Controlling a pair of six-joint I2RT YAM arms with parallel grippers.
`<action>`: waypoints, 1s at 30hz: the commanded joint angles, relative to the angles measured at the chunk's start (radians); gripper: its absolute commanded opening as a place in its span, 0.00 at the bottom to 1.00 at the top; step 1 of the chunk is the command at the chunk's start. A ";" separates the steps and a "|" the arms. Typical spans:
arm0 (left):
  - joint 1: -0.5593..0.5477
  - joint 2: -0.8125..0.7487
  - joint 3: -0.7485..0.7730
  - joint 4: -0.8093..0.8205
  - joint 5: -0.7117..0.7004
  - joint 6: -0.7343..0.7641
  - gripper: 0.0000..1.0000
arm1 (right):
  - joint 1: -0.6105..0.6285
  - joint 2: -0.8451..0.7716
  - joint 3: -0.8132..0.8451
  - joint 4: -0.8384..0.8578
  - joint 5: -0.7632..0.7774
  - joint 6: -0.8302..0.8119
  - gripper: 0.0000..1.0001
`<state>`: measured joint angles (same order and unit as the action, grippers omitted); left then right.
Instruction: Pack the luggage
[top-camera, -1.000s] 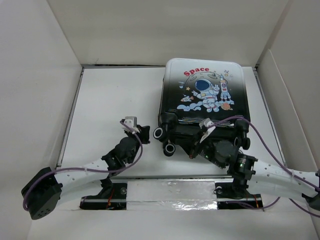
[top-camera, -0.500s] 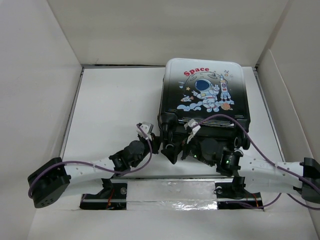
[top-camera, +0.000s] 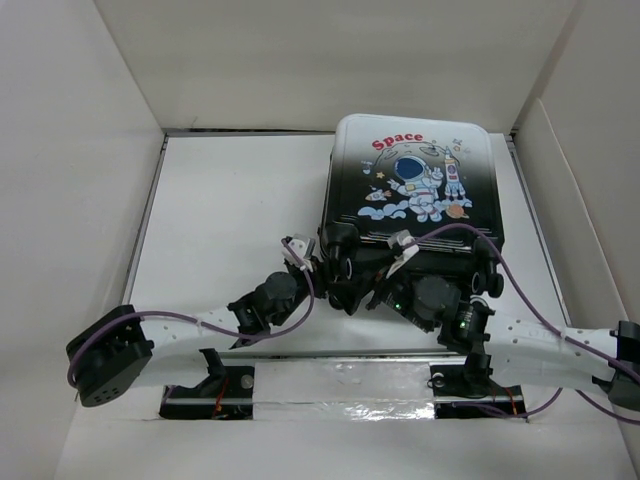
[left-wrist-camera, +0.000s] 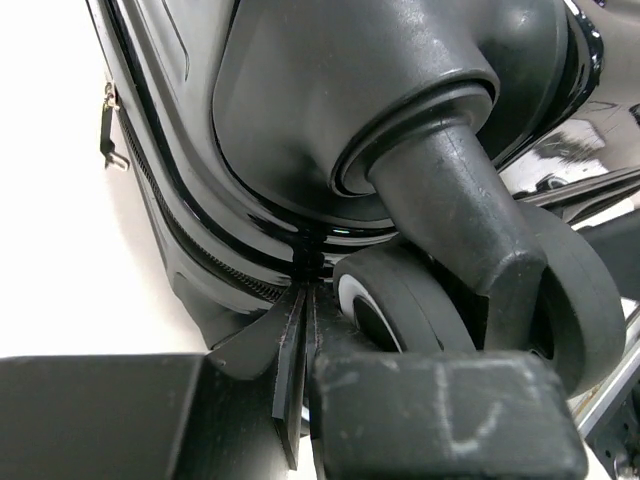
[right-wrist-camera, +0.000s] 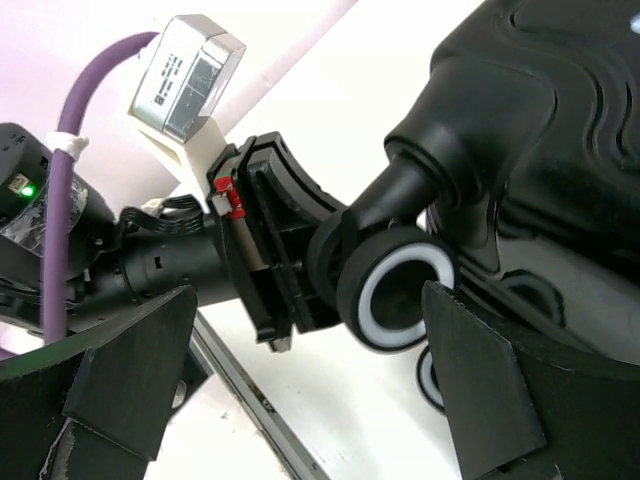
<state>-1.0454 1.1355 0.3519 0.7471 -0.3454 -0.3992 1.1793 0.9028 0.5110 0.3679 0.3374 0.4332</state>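
Left gripper (left-wrist-camera: 305, 312), closed on nothing visible, touches the luggage (top-camera: 410, 190) seam. Right gripper (right-wrist-camera: 310, 330), wide open, should centre the caster wheel (right-wrist-camera: 400, 290) before squeezing.

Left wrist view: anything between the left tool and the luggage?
Nothing visible. The left tool is already at the luggage, its tips at the shell seam beside a caster wheel.

Red "Space" print on the luggage (top-camera: 412, 175) shell, above the cartoon astronaut; nothing else legible
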 joint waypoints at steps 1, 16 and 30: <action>-0.005 0.050 0.058 0.155 0.112 -0.032 0.00 | 0.008 -0.028 -0.032 0.078 0.051 0.047 1.00; -0.005 0.036 -0.011 0.362 0.244 -0.191 0.00 | 0.008 -0.102 -0.112 0.014 0.222 0.216 1.00; -0.005 0.158 -0.014 0.534 0.424 -0.251 0.00 | 0.008 0.005 -0.057 0.187 0.219 0.062 1.00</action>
<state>-1.0389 1.3041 0.3202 1.0740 -0.0418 -0.6384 1.1797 0.9115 0.4126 0.4530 0.5056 0.5297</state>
